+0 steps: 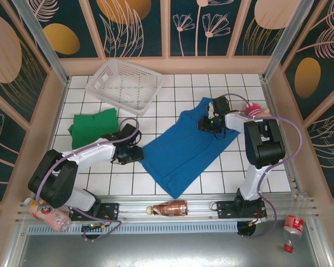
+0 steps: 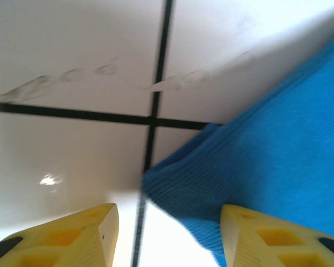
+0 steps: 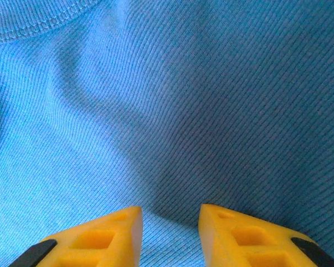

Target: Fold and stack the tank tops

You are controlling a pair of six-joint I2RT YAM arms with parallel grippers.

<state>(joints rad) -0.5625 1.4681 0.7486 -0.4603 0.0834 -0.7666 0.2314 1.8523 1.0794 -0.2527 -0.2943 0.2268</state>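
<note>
Around your work the white tiled table (image 1: 234, 169) carries a folded green top (image 1: 93, 127) at the left, well apart from the blue top (image 1: 186, 147), which lies spread flat in the middle. A brown bottle (image 1: 170, 208) lies on the rail between the arm bases. A pink bottle (image 1: 47, 216) lies by the left base.

The white basket (image 1: 124, 83) sits tilted at the far edge, and its bare lattice floor shows.

Your left gripper (image 2: 168, 214) is low at the blue top's near left corner. Its yellow fingers (image 2: 94, 228) are spread wide, one over bare tile and the other over cloth, with the corner lying loose between them.

Your right gripper (image 3: 170, 214) is down on the far right part of the blue top. Its fingers stand close with a narrow gap, and you cannot tell whether they pinch a fold.
</note>
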